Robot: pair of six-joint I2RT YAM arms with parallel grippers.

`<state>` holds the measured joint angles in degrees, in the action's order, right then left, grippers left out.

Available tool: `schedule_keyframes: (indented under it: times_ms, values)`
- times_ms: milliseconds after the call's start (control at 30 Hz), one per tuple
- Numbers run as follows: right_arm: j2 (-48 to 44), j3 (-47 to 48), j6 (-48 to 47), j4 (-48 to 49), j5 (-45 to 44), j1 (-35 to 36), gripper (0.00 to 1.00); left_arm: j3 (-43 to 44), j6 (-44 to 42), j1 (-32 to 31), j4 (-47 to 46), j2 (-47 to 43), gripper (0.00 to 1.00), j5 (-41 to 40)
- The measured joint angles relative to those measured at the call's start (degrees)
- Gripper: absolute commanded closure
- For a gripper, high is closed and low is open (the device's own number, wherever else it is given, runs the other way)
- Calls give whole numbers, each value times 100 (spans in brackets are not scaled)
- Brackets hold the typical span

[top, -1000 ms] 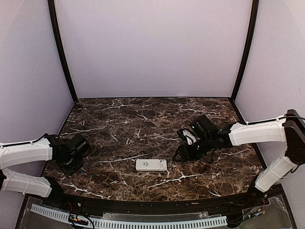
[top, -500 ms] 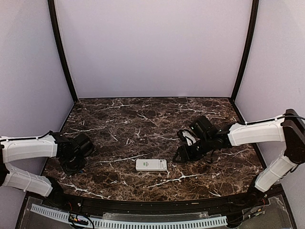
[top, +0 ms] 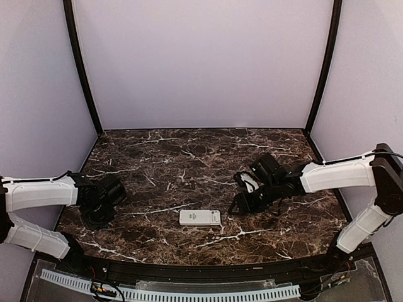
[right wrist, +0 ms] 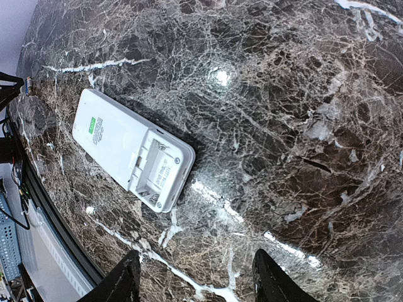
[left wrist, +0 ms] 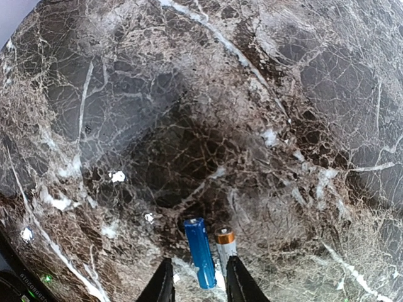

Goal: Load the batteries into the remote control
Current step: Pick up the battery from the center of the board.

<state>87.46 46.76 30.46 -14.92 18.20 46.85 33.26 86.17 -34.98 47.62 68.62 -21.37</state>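
Observation:
The remote control (top: 200,217) lies flat near the table's front middle, back side up. In the right wrist view the remote control (right wrist: 119,148) shows a small green mark and an uncovered, empty battery bay at its near end. My right gripper (right wrist: 196,267) hovers open just right of it, nothing between its fingers. Two batteries lie side by side on the marble in the left wrist view, a blue one (left wrist: 201,248) and a grey one with a copper cap (left wrist: 225,242). My left gripper (left wrist: 200,280) stands narrowly open astride them, a gap left of the blue cell. In the top view my left gripper (top: 101,215) mostly hides them.
Dark marble table (top: 189,157) with lilac walls on three sides. A black raised rim (top: 201,270) and a slotted white cable strip (top: 170,294) run along the near edge. The table's edge (right wrist: 38,207) passes close to the remote's far end.
My left arm has shifted slightly right and its jaws have narrowed a little. The right gripper has edged slightly down. The remote has not moved.

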Motion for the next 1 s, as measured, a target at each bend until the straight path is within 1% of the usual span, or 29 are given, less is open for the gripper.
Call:
schedule_keyframes:
  times_ms: [100,167,300,467,1000]
  values:
    - [35,0,-4,4,-2,0,42,-4,2,0,-22,2,74,13]
    - [42,-2,-9,9,-2,0,42,-4,7,0,-22,22,77,22]
    - [44,-35,-22,37,0,0,43,37,50,2,22,260,79,57]
    - [52,-72,-46,61,0,0,43,216,111,2,146,546,79,68]
    - [203,-70,-295,76,0,0,43,240,151,2,181,656,79,107]
